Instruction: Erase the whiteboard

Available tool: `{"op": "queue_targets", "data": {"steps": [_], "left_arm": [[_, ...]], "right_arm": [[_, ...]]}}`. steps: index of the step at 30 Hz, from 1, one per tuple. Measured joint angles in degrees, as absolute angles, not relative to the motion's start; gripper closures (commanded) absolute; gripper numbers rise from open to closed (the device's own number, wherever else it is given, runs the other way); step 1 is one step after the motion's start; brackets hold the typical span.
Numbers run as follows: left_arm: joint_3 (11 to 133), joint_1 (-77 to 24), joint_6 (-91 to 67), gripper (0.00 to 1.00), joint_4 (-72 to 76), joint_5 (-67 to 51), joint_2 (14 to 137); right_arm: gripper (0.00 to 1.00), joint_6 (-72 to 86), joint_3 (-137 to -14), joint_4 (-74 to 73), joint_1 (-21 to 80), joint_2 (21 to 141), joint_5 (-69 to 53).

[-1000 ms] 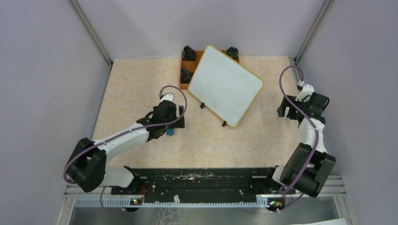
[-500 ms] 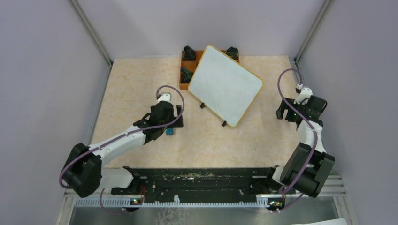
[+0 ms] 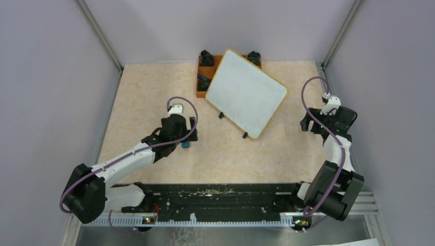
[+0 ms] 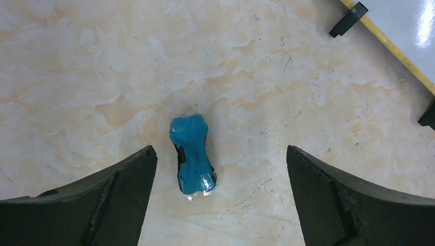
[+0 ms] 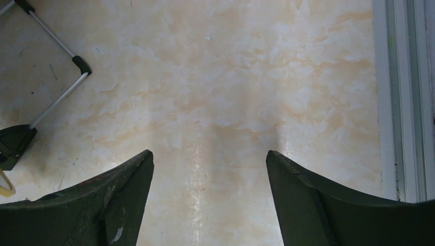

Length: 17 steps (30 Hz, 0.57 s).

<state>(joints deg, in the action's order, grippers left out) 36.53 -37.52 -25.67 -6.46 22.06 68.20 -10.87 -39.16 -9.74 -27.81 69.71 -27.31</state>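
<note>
Left fingers (image 3: 183, 139) stand spread as wide as they go and hold nothing. They hang tips-down over the beige marbled surface (image 3: 154, 92), at about 8 o'clock from its centre. In the left wrist view a small blue item (image 4: 192, 154) lies flat on the surface between the 2 tips. It touches neither and sits nearer the tip at 9 o'clock. Its long axis runs approx. 12 to 6, and it looks wrapped in clear film.

Right fingers (image 3: 314, 123) are also well apart, a bit less than the left pair, w/ only bare surface between them. They sit at about 3 o'clock, close to the surface's right edge.

The whiteboard (image 3: 246, 92) lies at 12 o'clock, turned so 1 corner points to 12 and another to 6. It has a thin yellow-orange frame, and its face shows plain white. Its back-left part overlaps an orange-brown tray (image 3: 201, 70); whether they touch can't be told. Black items (image 3: 206, 58) sit in the tray, too small to identify. A black foot (image 4: 349, 19) sticks out from the board's frame at 1 o'clock in the left wrist view, well apart from the blue item. No brand or label is legible at this res.
</note>
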Motion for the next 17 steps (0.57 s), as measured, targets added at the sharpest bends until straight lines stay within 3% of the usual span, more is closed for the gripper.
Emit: {"op": "queue_targets", "data": {"steps": [17], "left_arm": [[35.48, -37.52, -25.67, 0.00, -6.35, 23.07, 66.57]], "right_arm": [[0.26, -10.52, -38.13, -7.94, -27.81, 67.02, -28.38]]}}
